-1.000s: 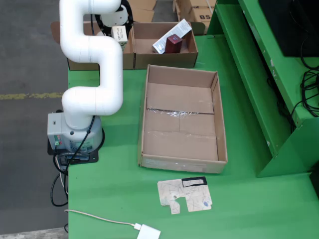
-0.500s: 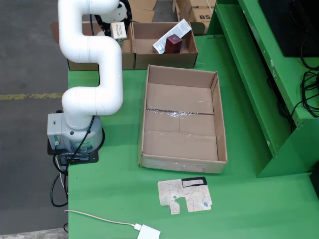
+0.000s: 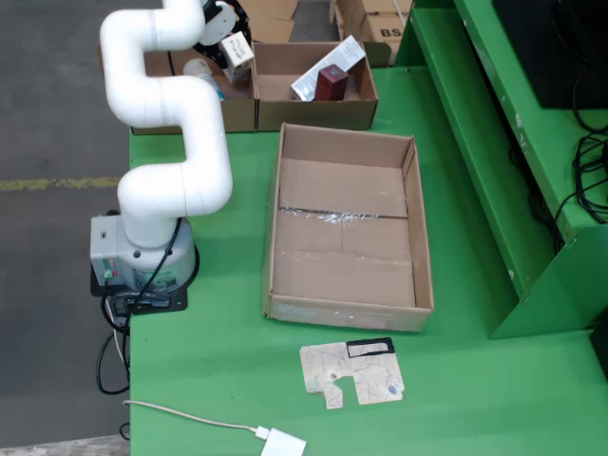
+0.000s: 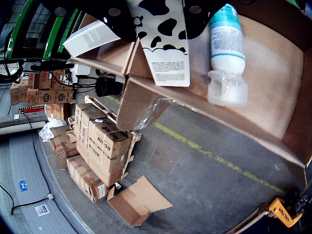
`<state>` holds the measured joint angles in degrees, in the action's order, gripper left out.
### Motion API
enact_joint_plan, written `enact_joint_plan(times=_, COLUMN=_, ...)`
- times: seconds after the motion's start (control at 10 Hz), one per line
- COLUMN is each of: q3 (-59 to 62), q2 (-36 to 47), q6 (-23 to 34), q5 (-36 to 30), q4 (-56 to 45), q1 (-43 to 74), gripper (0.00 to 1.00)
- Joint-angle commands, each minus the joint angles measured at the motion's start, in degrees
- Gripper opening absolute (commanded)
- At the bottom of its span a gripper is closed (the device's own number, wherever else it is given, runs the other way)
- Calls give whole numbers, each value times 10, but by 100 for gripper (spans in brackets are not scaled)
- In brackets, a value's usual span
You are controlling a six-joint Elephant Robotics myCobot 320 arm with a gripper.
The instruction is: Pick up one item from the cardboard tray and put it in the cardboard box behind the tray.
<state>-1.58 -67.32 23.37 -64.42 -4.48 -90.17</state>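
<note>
My gripper [image 3: 224, 27] is shut on a cow-patterned milk carton [image 3: 237, 49] over the left cardboard box [image 3: 157, 65] at the back of the green table. In the wrist view the black fingers [image 4: 117, 19] clamp the carton [image 4: 163, 48] above this box [image 4: 273, 83]. A bottle with a teal label [image 4: 226, 44] lies inside the box. The wide cardboard tray [image 3: 347, 228] sits mid-table, and I see only tape on its floor.
A second cardboard box [image 3: 318, 90] at the back holds a white pack [image 3: 328, 66] and a dark red pack [image 3: 332, 84]. A flat cardboard scrap [image 3: 353, 373] and a white charger [image 3: 283, 443] lie near the front edge. A green shelf [image 3: 494, 142] stands at the right.
</note>
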Motion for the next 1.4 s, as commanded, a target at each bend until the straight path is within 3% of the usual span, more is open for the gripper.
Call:
enact_joint_plan(times=0.0, q3=16, q2=-17, q6=23, q5=97, q4=338, q1=16, gripper=0)
enact_joint_plan(times=1.3, q3=16, q2=-17, q6=23, q5=97, q4=338, q1=16, gripper=0)
